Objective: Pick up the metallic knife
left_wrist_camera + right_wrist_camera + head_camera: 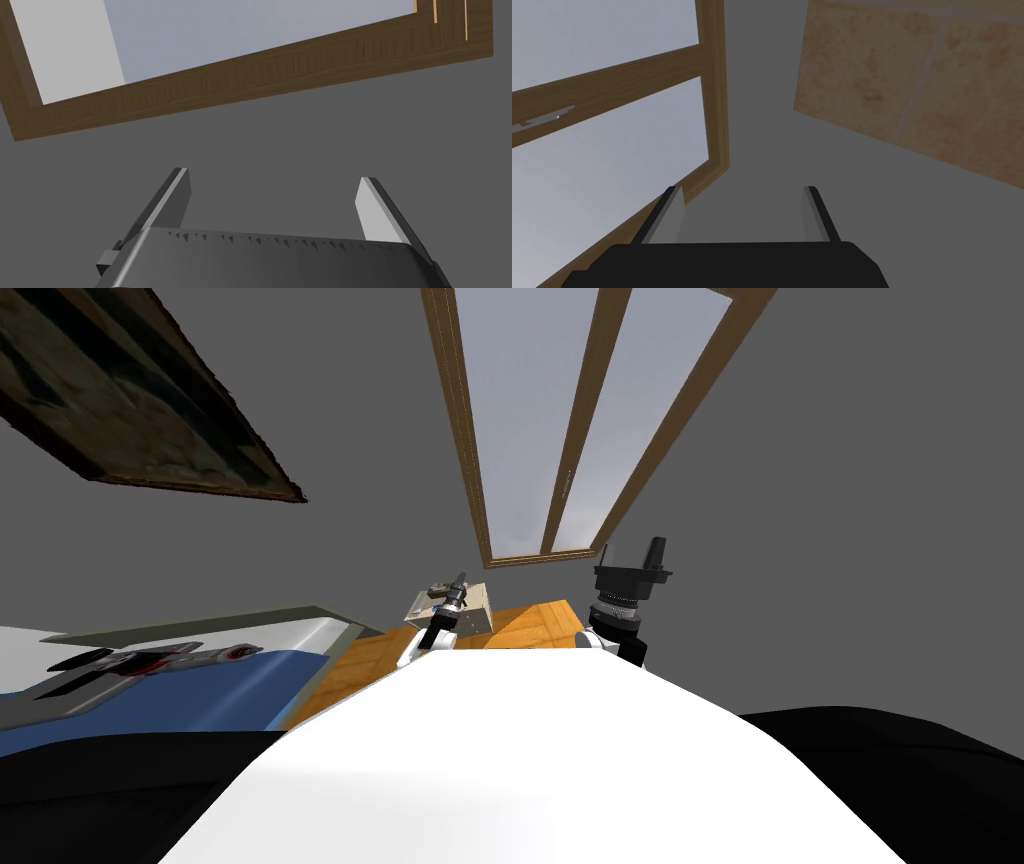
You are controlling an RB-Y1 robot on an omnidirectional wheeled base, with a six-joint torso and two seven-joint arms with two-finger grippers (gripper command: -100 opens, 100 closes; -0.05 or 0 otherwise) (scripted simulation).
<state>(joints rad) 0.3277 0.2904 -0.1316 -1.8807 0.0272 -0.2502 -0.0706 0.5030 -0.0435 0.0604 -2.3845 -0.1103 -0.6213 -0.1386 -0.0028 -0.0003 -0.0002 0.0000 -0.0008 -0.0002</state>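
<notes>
Gaping: left jaws, right jaws | beige box [475,611] by left jaws

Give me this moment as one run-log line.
left end effector: open, empty | right end effector: open, empty, pointing up | grasp: not yet made

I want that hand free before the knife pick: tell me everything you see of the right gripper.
The right gripper is a dark box with two thin, light grey, blade-like fingers. They stand open, about a third of the wrist view's width apart, with nothing between them. It points at a grey wall beside a brown wooden window frame, touching neither. In the head view it stands raised, fingers upward.
</notes>
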